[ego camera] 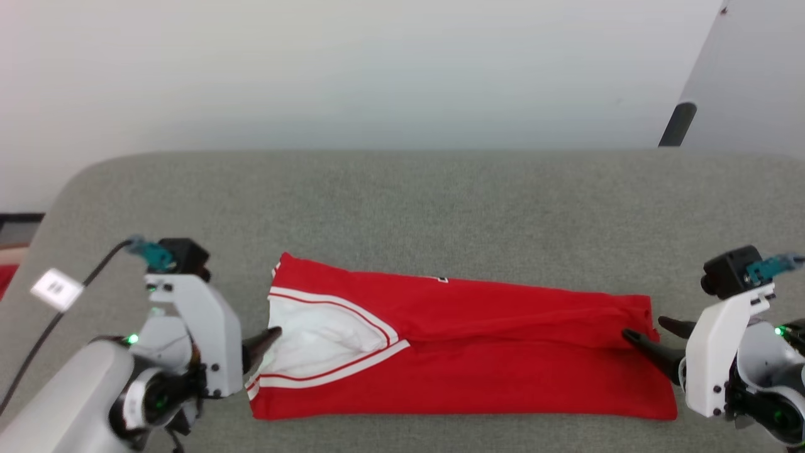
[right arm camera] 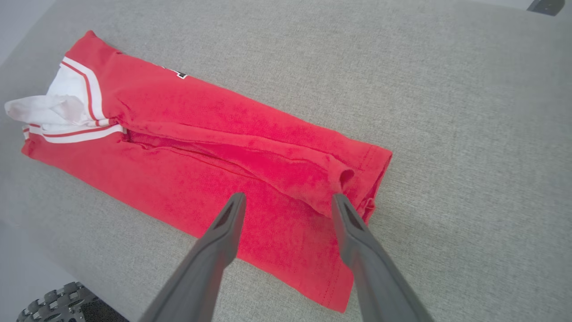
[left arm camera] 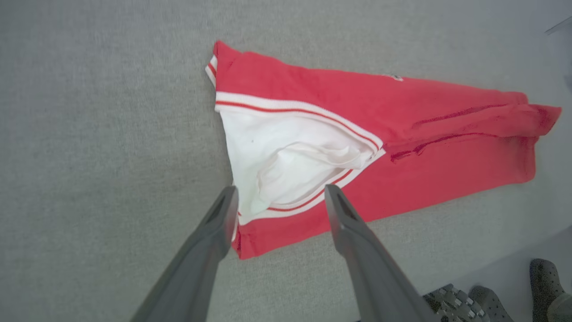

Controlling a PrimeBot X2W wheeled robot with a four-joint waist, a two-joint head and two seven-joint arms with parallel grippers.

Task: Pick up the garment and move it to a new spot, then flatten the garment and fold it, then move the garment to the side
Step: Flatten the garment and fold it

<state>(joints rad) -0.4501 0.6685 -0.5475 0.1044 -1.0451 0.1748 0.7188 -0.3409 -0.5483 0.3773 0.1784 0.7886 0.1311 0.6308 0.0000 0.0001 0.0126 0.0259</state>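
While the garment (ego camera: 465, 352) lies folded, left gripper (left arm camera: 280, 191) and right gripper (right arm camera: 288, 197) stand wide, empty

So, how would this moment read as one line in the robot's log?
garment: folded lengthwise, lying on grey surface | left tool: open, at white-sleeve end | right tool: open, at hem end | held: nothing

Grey fabric surface (ego camera: 440, 201) (rounded corners), white wall (ego camera: 314, 75) behind, dark post (ego camera: 677, 124)

Bare lab-like room: grey fabric-covered surface (ego camera: 440, 201), plain white wall (ego camera: 377, 63).
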